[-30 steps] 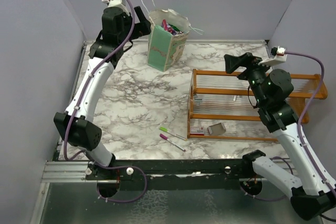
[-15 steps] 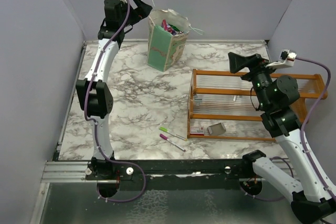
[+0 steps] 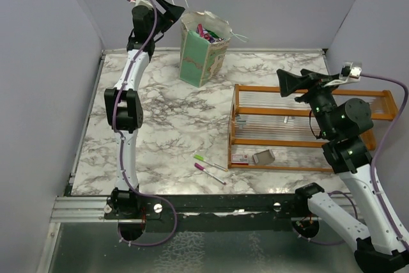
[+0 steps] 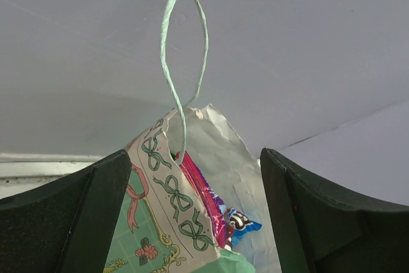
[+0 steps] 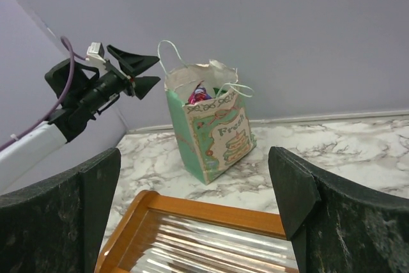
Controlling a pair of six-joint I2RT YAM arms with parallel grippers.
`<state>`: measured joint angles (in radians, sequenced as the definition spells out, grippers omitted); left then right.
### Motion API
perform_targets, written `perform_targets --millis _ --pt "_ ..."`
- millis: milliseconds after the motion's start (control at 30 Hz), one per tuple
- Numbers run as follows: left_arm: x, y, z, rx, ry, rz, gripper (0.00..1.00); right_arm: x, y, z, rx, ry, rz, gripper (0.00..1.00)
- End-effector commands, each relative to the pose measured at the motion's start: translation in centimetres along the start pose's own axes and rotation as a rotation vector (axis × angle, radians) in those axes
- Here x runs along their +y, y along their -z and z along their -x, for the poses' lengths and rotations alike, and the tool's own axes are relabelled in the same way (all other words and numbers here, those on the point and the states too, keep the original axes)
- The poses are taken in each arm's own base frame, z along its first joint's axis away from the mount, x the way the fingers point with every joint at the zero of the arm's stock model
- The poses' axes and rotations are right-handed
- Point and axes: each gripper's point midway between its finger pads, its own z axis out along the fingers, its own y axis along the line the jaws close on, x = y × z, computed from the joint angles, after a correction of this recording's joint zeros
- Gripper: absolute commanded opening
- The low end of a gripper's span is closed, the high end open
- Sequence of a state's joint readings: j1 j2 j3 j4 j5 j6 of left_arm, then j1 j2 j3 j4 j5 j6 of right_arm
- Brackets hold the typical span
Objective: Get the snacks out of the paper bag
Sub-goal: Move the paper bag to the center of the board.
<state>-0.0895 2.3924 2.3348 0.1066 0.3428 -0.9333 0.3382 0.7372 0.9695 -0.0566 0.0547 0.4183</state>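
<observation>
at the back of the marble surface (image 3: 166,113), close to the far wall: the paper bag (image 3: 203,55), upright, mint-green and white with a cake-and-bows print, mouth open. inside it, poking above the rim, the snacks (image 3: 206,32) (pink, purple and green wrappers from above; a pink packet and a blue one in the left wrist view). none seen outside the bag for certain.

just left of the bag's top, raised well above the surface: the left fingers (image 4: 70,222), spread wide, holding nothing. between them in the wrist view, touching neither, a thin pale string handle (image 4: 183,62) looping straight up from the bag's near edge. a second handle (image 5: 238,89) drooping over the bag's right side.

on the right half of the surface: an orange wooden rack (image 3: 246,87) with clear slats. above its far rail, the right fingers (image 5: 57,222), spread fully apart and empty, pointed across the surface toward the bag, well apart from it.

inside the rack's frame, by its near rail: a small flat grey packet (image 3: 263,156), contents unreadable.

left of the rack's near corner, flat on the marble: two thin pens, one green (image 3: 208,161), one pink (image 3: 209,173), side by side.
</observation>
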Motion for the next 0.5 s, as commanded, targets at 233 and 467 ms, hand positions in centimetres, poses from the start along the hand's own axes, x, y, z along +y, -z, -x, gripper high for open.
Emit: perform_targets --millis 233,467 --pt "-3.1 -1.6 2.6 -0.135 0.071 -0.220 0.81 -1.1 1.8 1.2 -0.105 0.077 -0.022 0.99" --pt "-1.7 -2.3 2.7 -0.173 0.147 -0.187 0.74 -1.1 2.1 1.4 -0.103 0.084 -0.026 0.99"
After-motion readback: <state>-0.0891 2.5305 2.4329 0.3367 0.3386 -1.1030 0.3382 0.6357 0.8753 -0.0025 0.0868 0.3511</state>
